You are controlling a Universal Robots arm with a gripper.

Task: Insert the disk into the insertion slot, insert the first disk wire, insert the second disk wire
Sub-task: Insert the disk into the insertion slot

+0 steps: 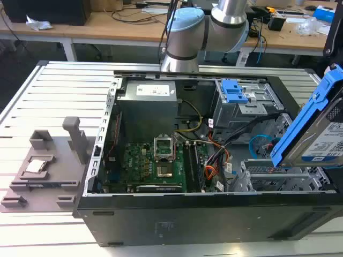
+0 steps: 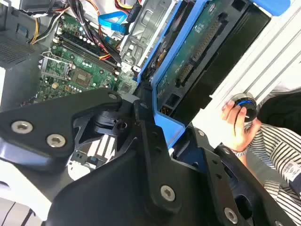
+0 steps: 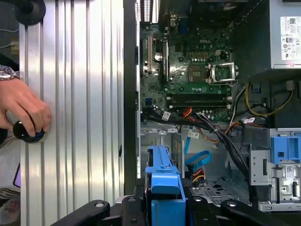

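Jaws pinch the blue plastic carrier of the silver-grey, white-labelled disk; my black gripper sits lower centre in the second wrist view. At the exterior view's right edge the disk hangs tilted above the silver perforated sheet-metal insertion slot, not yet in it. I judge this the first step: insertion wants the carrier levelled and squared to the cage. The orange-and-black first disk wire and the looped light-blue second disk wire lie mid-frame beyond. My silver-and-blue arm stands top centre.

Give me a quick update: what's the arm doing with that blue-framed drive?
Gripper shut on disk. Disk tilted above the case, not yet in slot. Blue cable loops by the slot.
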